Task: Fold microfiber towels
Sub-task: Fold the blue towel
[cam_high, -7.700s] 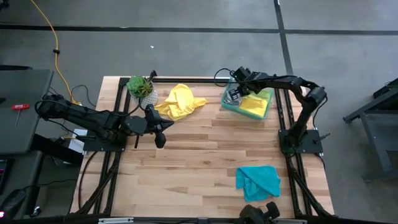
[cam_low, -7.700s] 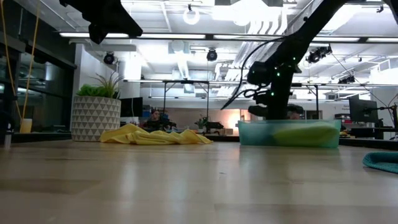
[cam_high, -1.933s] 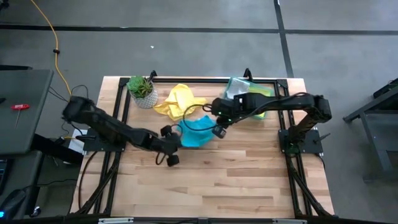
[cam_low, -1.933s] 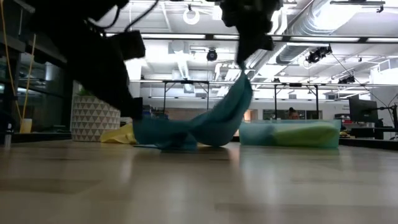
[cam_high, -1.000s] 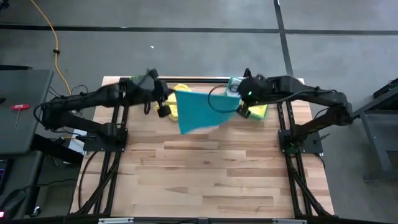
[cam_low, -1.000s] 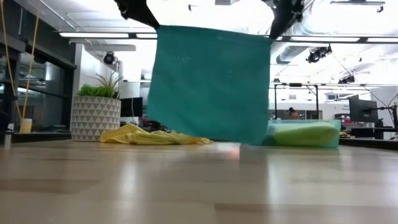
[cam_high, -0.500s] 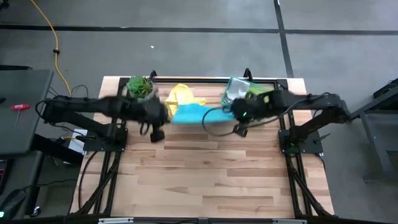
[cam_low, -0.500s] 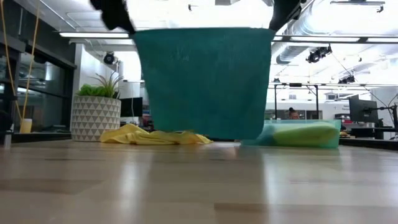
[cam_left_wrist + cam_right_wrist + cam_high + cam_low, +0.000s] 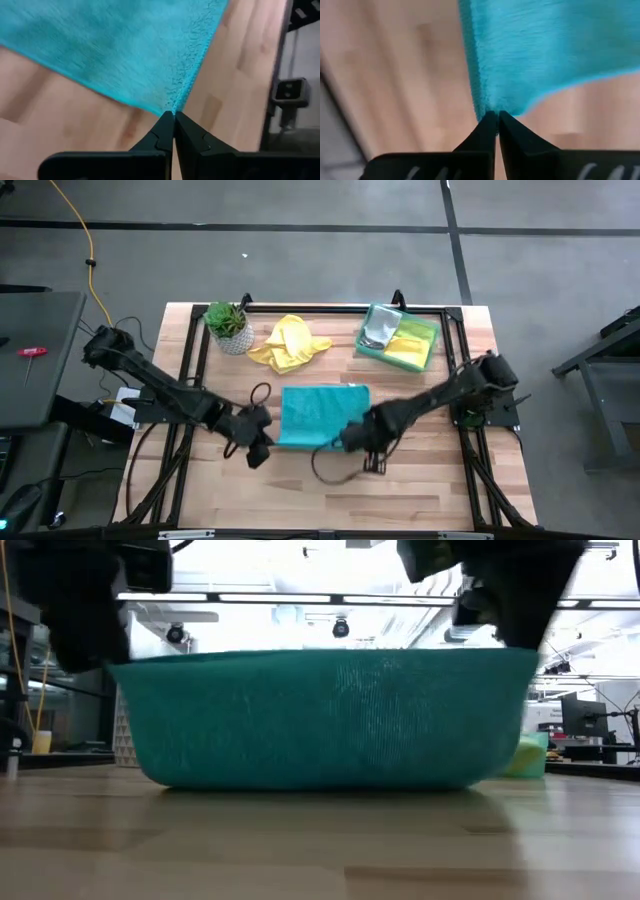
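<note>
A moment ago I held the teal towel (image 9: 322, 415) hanging high; now it lies spread mid-worktop (image 9: 420, 480), near corners still pinched in my left pincer (image 9: 262, 442) and right pincer (image 9: 352, 438). Folding can start.

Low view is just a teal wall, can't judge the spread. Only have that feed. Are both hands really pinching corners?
Observer: Yes. Left hand is shut on a corner of the teal towel.
Operator: Right one?
Observer: Right hand is shut on another corner, per its wrist view.
Operator: How does the towel lie?
Observer: From above it is spread mid-table, with both hands at its near edge.
Operator: Anything behind it?
Observer: Yellow towel, crumpled, between the potted plant and the green tray.
</note>
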`<action>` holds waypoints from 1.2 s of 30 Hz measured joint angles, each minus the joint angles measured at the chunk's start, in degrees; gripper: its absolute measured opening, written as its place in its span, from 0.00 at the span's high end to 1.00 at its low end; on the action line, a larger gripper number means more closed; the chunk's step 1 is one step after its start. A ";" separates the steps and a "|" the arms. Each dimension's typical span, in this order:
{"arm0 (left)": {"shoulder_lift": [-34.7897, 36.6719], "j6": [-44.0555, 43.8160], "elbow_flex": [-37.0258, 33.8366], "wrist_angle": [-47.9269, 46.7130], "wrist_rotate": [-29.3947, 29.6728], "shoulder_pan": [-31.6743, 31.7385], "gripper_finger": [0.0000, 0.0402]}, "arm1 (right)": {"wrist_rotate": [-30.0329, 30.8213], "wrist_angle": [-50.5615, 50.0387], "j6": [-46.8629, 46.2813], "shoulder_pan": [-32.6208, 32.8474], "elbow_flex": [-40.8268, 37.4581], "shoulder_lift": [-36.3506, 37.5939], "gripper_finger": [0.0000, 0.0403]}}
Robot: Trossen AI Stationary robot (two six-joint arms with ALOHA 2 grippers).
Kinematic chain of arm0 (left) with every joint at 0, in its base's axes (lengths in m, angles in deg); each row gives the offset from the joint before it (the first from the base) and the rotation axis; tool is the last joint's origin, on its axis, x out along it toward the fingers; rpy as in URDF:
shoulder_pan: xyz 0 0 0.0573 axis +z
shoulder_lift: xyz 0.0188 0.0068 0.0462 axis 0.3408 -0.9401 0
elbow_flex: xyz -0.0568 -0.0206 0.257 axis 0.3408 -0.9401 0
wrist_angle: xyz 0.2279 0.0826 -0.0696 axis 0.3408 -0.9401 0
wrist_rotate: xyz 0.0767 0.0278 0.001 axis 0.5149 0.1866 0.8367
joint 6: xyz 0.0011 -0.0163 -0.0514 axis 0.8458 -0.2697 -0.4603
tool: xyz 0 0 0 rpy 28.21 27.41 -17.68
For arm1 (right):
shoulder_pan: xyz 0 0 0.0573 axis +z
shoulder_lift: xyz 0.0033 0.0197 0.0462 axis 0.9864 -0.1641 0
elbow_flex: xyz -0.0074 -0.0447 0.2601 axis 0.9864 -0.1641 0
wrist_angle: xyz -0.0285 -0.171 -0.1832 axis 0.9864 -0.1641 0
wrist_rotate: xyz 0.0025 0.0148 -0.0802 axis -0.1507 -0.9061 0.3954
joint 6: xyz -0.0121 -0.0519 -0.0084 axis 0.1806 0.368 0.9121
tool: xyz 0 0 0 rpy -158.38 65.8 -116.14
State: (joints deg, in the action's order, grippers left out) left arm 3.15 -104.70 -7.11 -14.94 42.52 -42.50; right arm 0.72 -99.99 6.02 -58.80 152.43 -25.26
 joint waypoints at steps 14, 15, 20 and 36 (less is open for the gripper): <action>-4.92 2.35 -0.02 5.45 -0.24 3.22 1.00 | 3.87 -0.91 -0.99 -1.08 -0.17 -2.04 1.00; -4.92 3.31 -0.02 5.32 -0.24 4.21 1.00 | 4.16 -0.25 -0.42 -1.74 -0.91 -1.91 1.00; -4.92 7.76 -0.02 4.35 1.12 8.76 1.00 | 5.00 6.91 -1.27 -5.47 -10.97 1.18 1.00; -7.68 10.43 -0.05 2.94 4.42 15.88 1.00 | 6.38 21.41 -3.34 -16.70 -25.33 14.14 1.00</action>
State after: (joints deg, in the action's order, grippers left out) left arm -4.53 -94.28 -7.16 -12.00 46.94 -26.62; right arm 7.10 -78.59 2.68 -75.50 127.09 -11.12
